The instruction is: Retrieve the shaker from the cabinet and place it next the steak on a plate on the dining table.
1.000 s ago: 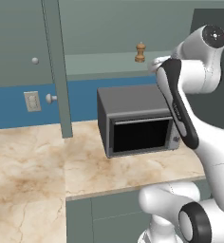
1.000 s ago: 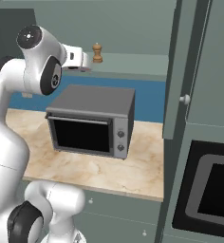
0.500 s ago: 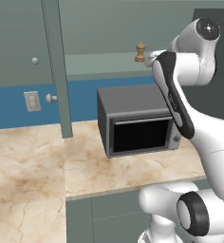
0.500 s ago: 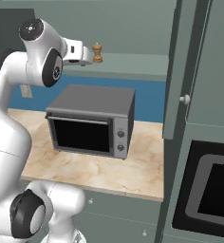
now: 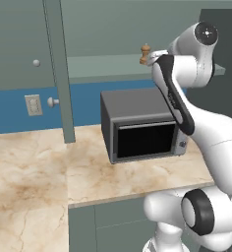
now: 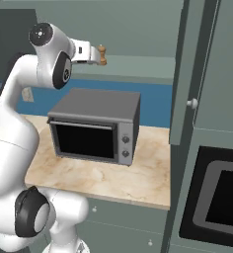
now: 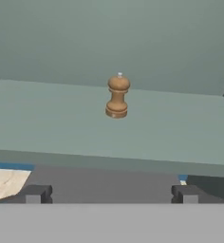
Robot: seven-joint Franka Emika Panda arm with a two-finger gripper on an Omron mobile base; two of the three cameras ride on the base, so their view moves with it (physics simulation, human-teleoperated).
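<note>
Left base view, shaker: the small brown shaker stands upright on the shelf of the open cabinet, above the dark microwave.
Left base view, arm: the white arm rises at the right and reaches up to the shelf; its wrist is just beside the shaker, and the pincer itself is hidden behind the arm.
Left base view, bench: the microwave sits on the beige marbled bench.
Right base view, pincer: the pincer is at the shelf edge, very near the shaker; I cannot tell here if they touch.
Hand view, shaker: the shaker stands alone on the grey-green shelf, well ahead of the pincer.
Hand view, pincer: the two dark fingertips stand wide apart and hold nothing.
</note>
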